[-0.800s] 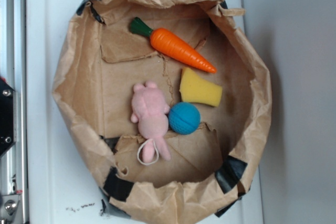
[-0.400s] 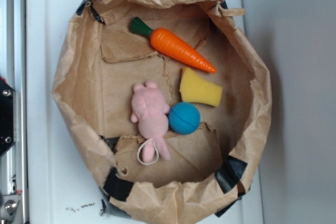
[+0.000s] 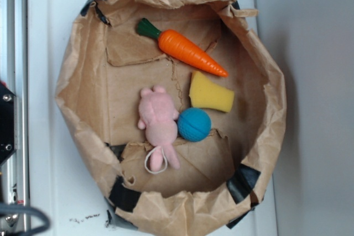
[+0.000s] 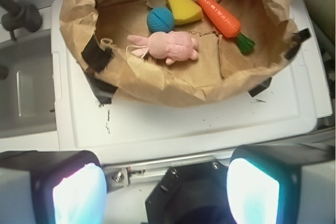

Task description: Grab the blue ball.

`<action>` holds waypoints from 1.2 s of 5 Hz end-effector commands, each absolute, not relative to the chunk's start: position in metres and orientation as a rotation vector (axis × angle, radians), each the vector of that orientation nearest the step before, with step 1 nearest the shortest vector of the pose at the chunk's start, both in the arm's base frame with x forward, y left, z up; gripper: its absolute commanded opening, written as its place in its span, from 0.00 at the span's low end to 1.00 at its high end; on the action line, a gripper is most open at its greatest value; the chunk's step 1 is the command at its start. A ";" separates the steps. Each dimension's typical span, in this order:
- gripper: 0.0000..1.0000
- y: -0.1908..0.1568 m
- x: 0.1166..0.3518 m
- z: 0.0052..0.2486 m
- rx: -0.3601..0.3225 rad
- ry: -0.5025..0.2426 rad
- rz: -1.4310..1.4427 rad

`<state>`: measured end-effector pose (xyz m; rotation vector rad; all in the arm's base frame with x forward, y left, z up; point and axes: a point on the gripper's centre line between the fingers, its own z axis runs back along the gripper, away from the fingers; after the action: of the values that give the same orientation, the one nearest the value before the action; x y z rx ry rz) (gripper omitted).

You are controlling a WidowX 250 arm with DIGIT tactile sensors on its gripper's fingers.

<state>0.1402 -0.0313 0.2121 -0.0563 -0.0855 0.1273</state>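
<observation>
Wrist view is showing my claw (image 4: 165, 190) with its two fingers (image 4: 79, 192) spread wide apart, hanging over the white table (image 4: 199, 124) edge, well short of the brown paper bag (image 3: 83, 109). Inside that rolled-down bag are lying four things: the blue ball (image 3: 194, 124), a pink plush toy (image 3: 158, 121), a yellow sponge wedge (image 3: 210, 93) and an orange carrot (image 3: 191, 52). The ball is sitting near the middle of the bag floor, touching the plush's side, just beside the sponge. Being round, it is showing no long axis or heading.
</observation>
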 end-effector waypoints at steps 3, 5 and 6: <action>1.00 0.013 0.212 0.156 -0.030 -0.126 0.453; 1.00 0.010 0.212 0.147 -0.113 -0.205 0.559; 1.00 0.010 0.212 0.147 -0.113 -0.205 0.559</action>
<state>0.2110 0.0014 0.1401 -0.1069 -0.1730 0.5388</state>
